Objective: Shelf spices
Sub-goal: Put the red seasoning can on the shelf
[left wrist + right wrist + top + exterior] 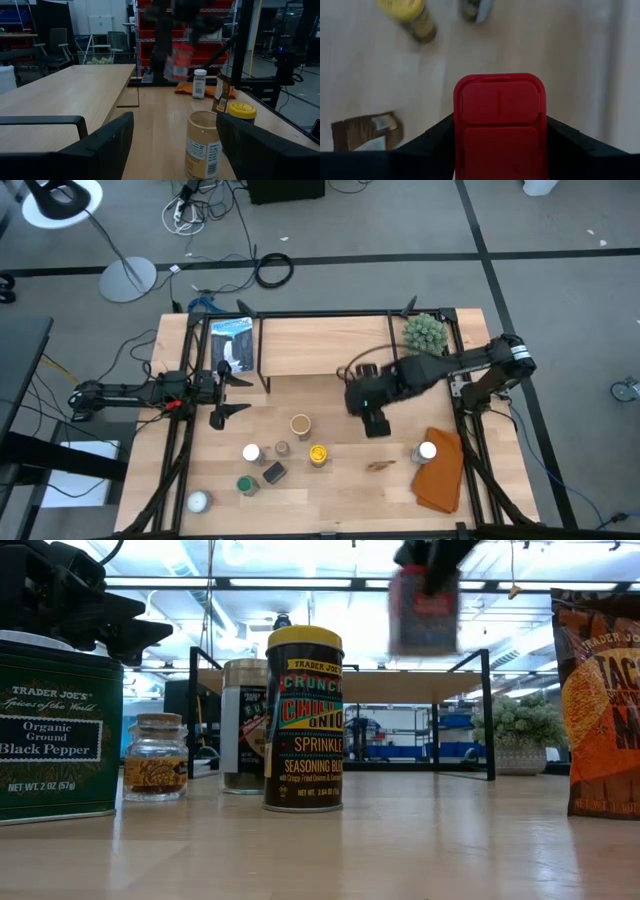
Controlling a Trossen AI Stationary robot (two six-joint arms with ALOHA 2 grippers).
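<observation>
The right gripper (500, 150) is clamped on a red-lidded spice tin (500, 120), carried in the air above the counter (330, 480), just near of the shelf (320, 345). In the low view the tin (425, 610) hangs above shelf height. The left gripper (228, 395) sits at the shelf's left end with its fingers spread apart and nothing between them. The other spices stand on the counter near of the shelf: a tan-lidded jar (300, 424), a yellow-lidded jar (318, 454), a green tin (246, 485) and a white-capped jar (427, 451) by the orange cloth (440, 475).
</observation>
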